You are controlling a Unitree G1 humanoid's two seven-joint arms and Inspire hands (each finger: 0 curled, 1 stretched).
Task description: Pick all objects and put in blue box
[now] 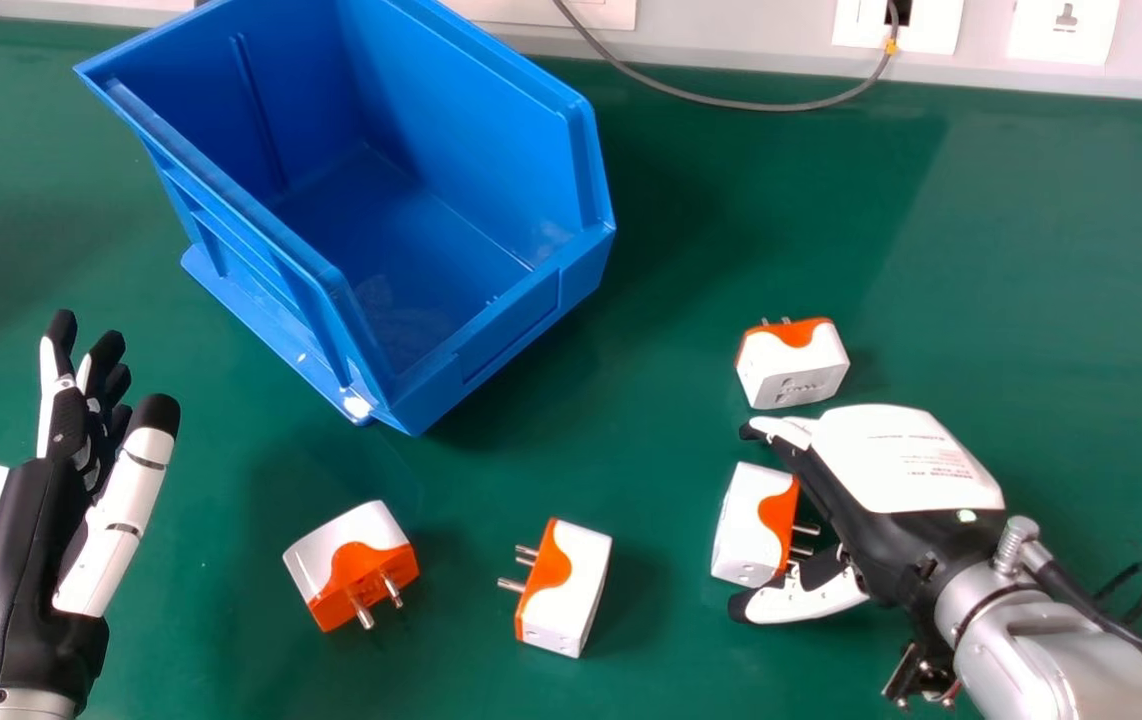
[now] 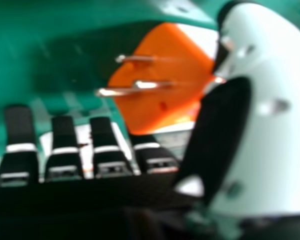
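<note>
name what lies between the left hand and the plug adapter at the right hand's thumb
In the head view, two more lie there on the green table: the left adapter and the middle adapter.

On the table (image 1: 671, 420), 2 adapters (image 1: 571, 590) lie before the box (image 1: 491, 350), 2 to its right.
</note>
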